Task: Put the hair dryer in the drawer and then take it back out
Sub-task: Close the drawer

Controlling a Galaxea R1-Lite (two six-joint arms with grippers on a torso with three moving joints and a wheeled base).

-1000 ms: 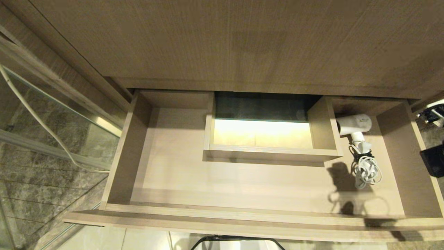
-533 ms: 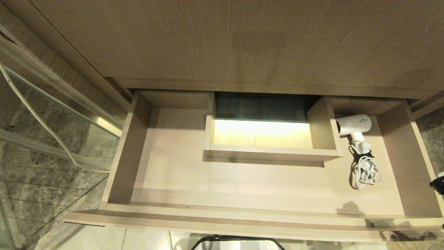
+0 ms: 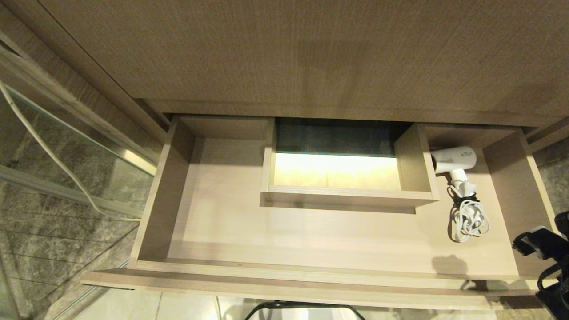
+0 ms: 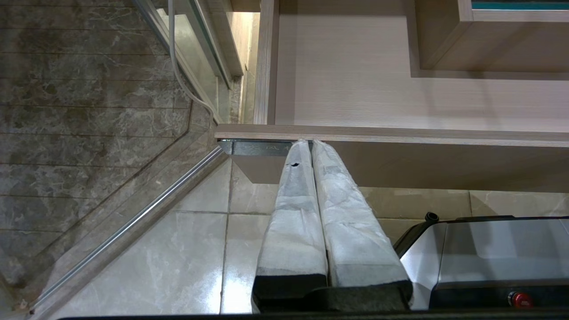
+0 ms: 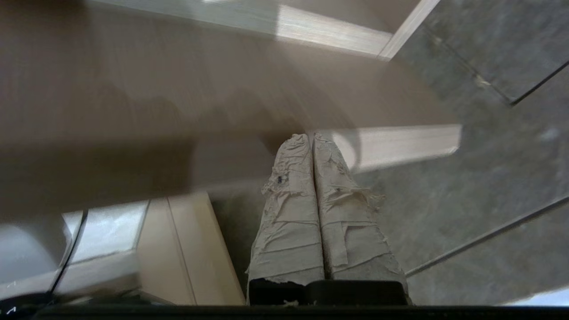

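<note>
- Nearest the robot, the left end effector [image 4: 311,143] hangs parked below the front panel of the drawer [image 3: 284,286], over pale floor tiles [image 4: 178,249]; its two tape-wrapped fingers [image 4: 293,213] are pressed together and hold nothing.
- The right end effector [image 5: 312,135] sits at the drawer's front right corner, showing in the head view as dark hardware [image 3: 540,249] at the picture's right edge; its wrapped fingers [image 5: 293,209] are pressed together, with nothing between them.
- The drawer is pulled wide open, its pale interior floor mostly bare, with a shadow falling near the front right.
- A boxed rectangular cut-out [image 3: 346,195] stands in the middle of the drawer towards the back, brightly lit inside.
- The hair dryer [image 3: 455,161] lies inside the drawer in the back right part, just beside the cut-out's right wall, its white barrel pointing towards that wall.
- Its coiled cord [image 3: 467,218], bound with a black strap, trails from the handle towards the drawer front.
- Farthest back, a wood-grain panel [image 3: 284,53] rises above the drawer.
</note>
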